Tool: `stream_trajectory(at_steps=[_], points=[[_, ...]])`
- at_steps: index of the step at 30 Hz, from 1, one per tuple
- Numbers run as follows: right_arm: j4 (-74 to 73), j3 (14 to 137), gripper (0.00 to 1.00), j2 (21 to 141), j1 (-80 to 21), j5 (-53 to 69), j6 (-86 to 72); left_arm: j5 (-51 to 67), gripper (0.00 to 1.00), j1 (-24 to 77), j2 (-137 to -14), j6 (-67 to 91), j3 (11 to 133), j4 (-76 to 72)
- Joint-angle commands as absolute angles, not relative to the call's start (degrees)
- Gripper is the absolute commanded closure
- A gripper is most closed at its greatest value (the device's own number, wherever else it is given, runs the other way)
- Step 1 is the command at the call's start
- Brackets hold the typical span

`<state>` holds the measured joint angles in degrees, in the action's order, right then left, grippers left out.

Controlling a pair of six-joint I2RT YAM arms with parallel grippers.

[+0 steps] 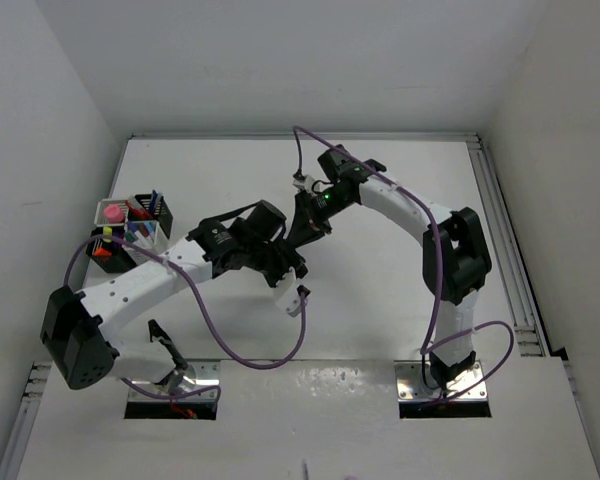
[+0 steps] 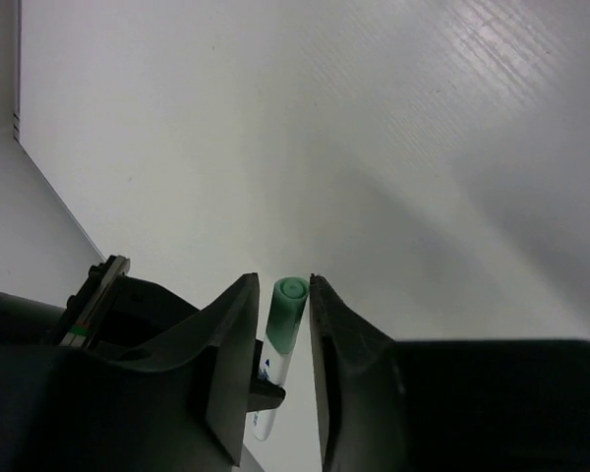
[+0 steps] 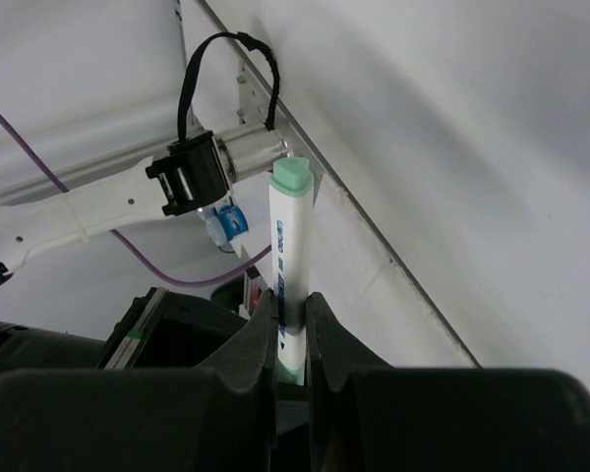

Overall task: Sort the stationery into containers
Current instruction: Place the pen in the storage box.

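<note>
The left gripper (image 2: 281, 287) is closed round a thin white marker with a dark green cap (image 2: 287, 329), pinching it just below the cap, clear of the white table (image 1: 380, 290). The right gripper (image 3: 290, 300) clamps a chunkier white highlighter with mint-green ends (image 3: 289, 246) low on its barrel, most of it sticking out. Both look light, stiff and smooth, so I'd guess they could swivel in a narrow pinch; a mid-barrel hold seems safest. The white square mesh pen holder (image 1: 113, 212) and black mesh holders (image 1: 152, 216) huddle far left against the wall (image 1: 40, 150), bristling with pens, so their openings are tight. Mid-table there is room, though both grippers hang close together there.
</note>
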<state>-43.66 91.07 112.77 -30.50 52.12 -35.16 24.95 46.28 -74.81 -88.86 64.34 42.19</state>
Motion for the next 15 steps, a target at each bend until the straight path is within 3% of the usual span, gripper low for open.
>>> stream_trajectory(at_steps=[1, 5, 6, 7, 8, 9, 10, 15], points=[[-42.3, 90.3, 1.00, 110.1, -30.5, 52.1, -35.8, 23.6, 0.70, 47.3, -75.7, -86.2, 64.1, 38.8], [-42.1, 87.2, 1.00, 108.2, -30.5, 52.6, -35.5, 22.9, 0.90, 47.3, -75.5, -84.6, 63.3, 37.1], [-42.1, 86.5, 0.95, 108.0, -30.4, 52.9, -35.2, 22.9, 0.94, 47.2, -75.4, -84.3, 63.1, 36.5], [-41.8, 86.2, 0.84, 107.8, -29.6, 53.7, -35.2, 23.0, 1.00, 47.2, -74.7, -83.7, 62.7, 35.7], [-41.5, 86.4, 0.61, 107.7, -29.0, 54.3, -35.2, 23.3, 1.00, 47.3, -74.2, -82.8, 62.4, 34.6], [-40.9, 86.5, 0.51, 107.7, -28.4, 55.4, -35.5, 23.9, 1.00, 47.5, -73.1, -82.4, 62.1, 34.1], [-39.7, 86.9, 0.34, 107.8, -26.4, 55.8, -36.5, 24.2, 1.00, 47.7, -72.6, -81.8, 61.8, 34.2], [-38.8, 91.0, 0.25, 109.4, -15.5, 56.4, -33.8, 23.4, 1.00, 49.4, -68.7, -70.1, 62.2, 31.9]])
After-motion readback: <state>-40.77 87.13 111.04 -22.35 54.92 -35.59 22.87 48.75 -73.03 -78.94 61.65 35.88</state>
